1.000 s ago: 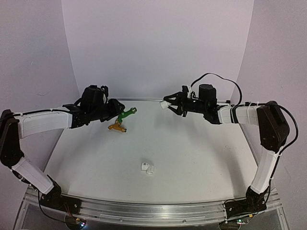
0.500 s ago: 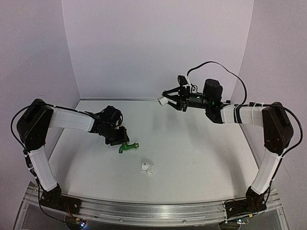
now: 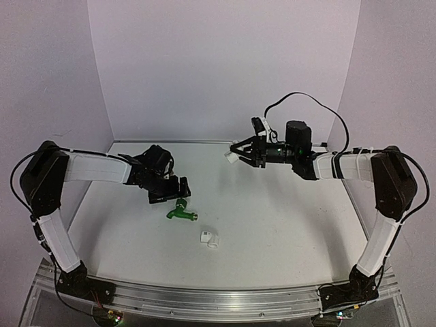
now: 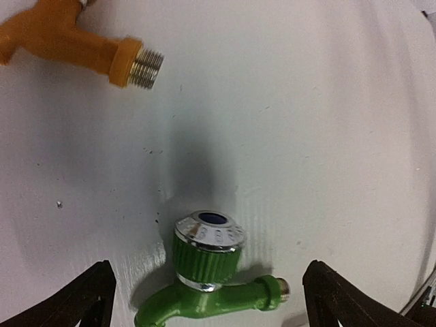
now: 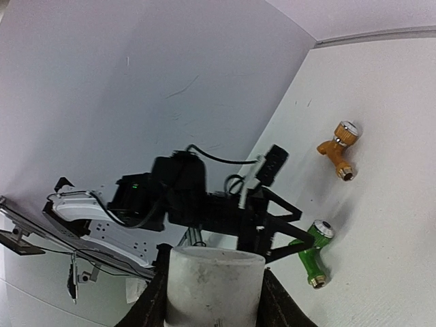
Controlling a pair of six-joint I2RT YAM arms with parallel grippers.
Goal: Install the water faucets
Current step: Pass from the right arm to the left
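The green water faucet (image 4: 204, 272) lies on the white table, knob up, between the wide-apart fingers (image 4: 82, 300) of my open left gripper (image 4: 210, 286), which do not touch it. From above it shows just in front of the left gripper (image 3: 174, 193), as the green faucet (image 3: 181, 214). The orange-yellow faucet (image 4: 75, 44) lies a little beyond, threaded end to the right; the top view hides it under the left arm. My right gripper (image 3: 236, 156) hovers over the back middle, shut on a white pipe fitting (image 5: 214, 283).
A second white pipe fitting (image 3: 209, 238) lies loose on the table (image 3: 286, 225) near the front middle. White walls close the back and both sides. The right wrist view also shows the green faucet (image 5: 313, 255) and the orange-yellow faucet (image 5: 338, 144) on the table.
My left arm swung from the back left down to the table with the green faucet, then opened and let it go. The right gripper shifted slightly, still holding its fitting.
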